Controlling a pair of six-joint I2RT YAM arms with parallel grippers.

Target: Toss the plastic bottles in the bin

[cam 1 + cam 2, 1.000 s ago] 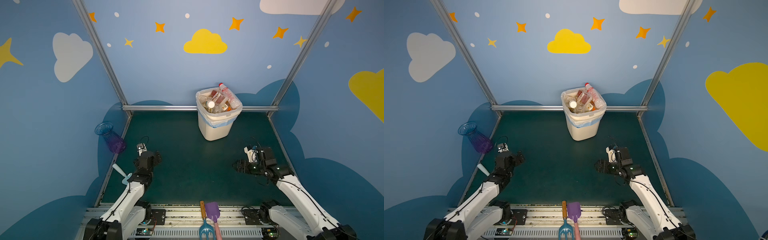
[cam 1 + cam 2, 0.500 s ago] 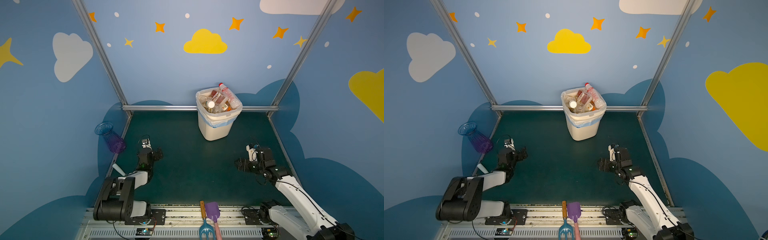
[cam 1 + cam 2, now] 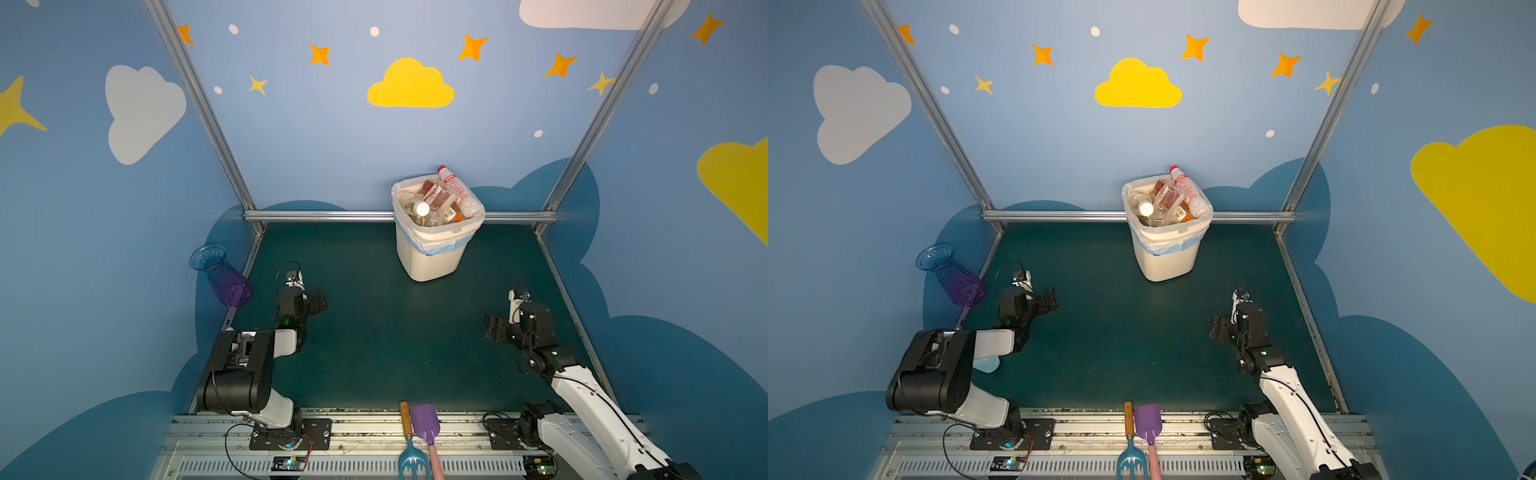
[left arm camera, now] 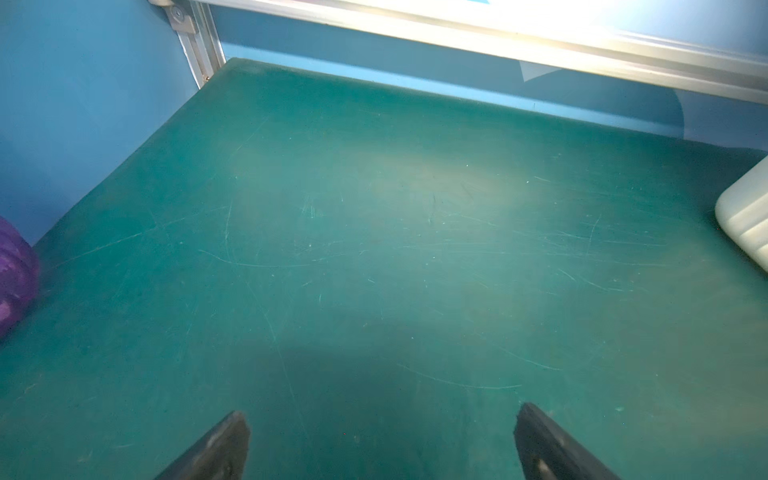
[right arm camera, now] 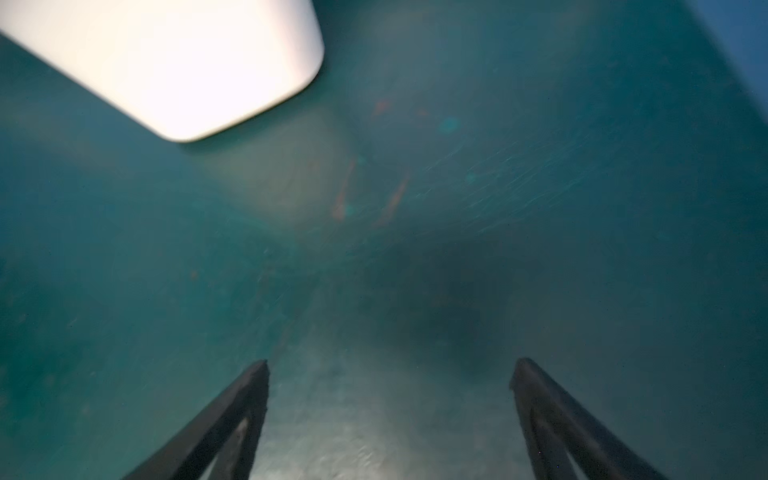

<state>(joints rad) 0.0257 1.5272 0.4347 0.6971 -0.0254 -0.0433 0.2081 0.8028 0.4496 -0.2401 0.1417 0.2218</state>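
The cream-white ribbed bin (image 3: 432, 257) (image 3: 1165, 257) stands at the back of the green mat, lined with a clear bag. Several plastic bottles (image 3: 440, 203) (image 3: 1169, 203) fill it to the rim. A red-capped one (image 3: 455, 189) (image 3: 1187, 190) sticks out at the back. No bottle lies on the mat in any view. My left gripper (image 3: 318, 301) (image 4: 382, 419) hovers low at the mat's left, open and empty. My right gripper (image 3: 494, 328) (image 5: 388, 370) sits at the right, open and empty. Both wrist views catch the bin's wall (image 4: 748, 216) (image 5: 166, 62).
A blue-purple ribbed vase (image 3: 226, 278) (image 3: 955, 278) (image 4: 12, 274) leans at the left wall, close to the left gripper. A blue garden fork (image 3: 409, 451) and a purple shovel (image 3: 426, 428) lie on the front rail. A metal bar (image 3: 324, 215) borders the back.
The left arm has folded back toward its base, its gripper staying near the vase. The right gripper has drawn back slightly to the right and opened a little wider.
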